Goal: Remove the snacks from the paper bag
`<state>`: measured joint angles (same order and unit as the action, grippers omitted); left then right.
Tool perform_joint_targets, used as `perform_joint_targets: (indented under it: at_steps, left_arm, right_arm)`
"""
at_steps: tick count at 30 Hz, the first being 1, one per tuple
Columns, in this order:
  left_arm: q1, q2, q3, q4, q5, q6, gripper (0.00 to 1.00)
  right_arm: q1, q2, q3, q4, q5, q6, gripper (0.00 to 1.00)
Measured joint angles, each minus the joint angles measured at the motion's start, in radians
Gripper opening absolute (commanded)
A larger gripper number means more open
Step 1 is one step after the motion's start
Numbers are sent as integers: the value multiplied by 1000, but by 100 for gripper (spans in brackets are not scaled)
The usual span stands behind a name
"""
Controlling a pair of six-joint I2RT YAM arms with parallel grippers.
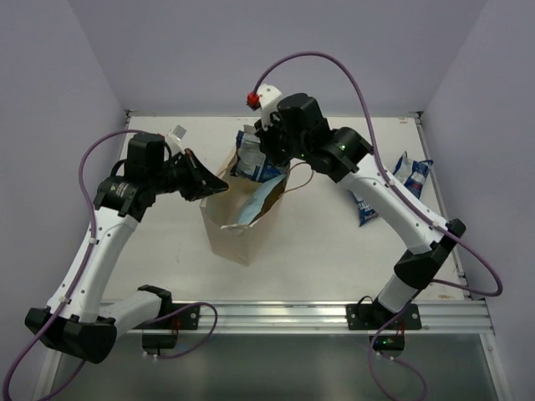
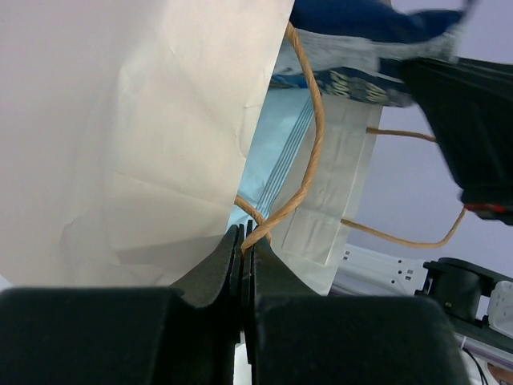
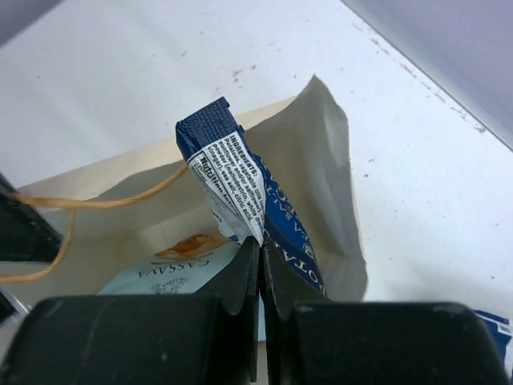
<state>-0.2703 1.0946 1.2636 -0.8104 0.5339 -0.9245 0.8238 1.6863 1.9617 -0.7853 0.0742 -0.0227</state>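
Observation:
The tan paper bag [image 1: 238, 227] stands mid-table with its mouth open upward. My left gripper [image 1: 219, 185] is shut on the bag's brown cord handle [image 2: 309, 152] at the rim, jaws pressed together [image 2: 243, 233]. My right gripper [image 1: 266, 159] hangs over the mouth, shut [image 3: 260, 243] on the corner of a dark blue and white snack packet [image 3: 232, 176], which is lifted partway above the opening. A light blue chip bag [image 3: 172, 269] lies inside the paper bag [image 3: 321, 160], also seen from above [image 1: 259, 200].
Two dark blue and white packets [image 1: 414, 174] [image 1: 365, 209] lie on the table at the right, beside my right arm. The table's back edge and wall run close behind the bag. The right arm's black wrist [image 2: 473, 120] looms beyond the bag.

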Motion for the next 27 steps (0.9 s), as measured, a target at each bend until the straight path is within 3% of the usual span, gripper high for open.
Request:
perform_joint_targets:
  at_steps: [7, 11, 16, 20, 27]
  left_arm:
    - [0, 0, -27, 18, 0, 0, 0]
    - [0, -1, -35, 19, 0, 2, 0]
    - [5, -6, -35, 18, 1, 12, 0]
    - [11, -10, -35, 16, 1, 27, 0]
    - [15, -11, 4, -18, 2, 37, 0]
  right_arm:
    - [0, -84, 182, -100, 75, 68, 0]
    - [2, -116, 350, -126, 192, 93, 0]
    - [2, -240, 380, -89, 393, 97, 0]
    - [2, -332, 327, -34, 568, 55, 0]
    - [-7, -462, -30, -32, 745, 84, 0]
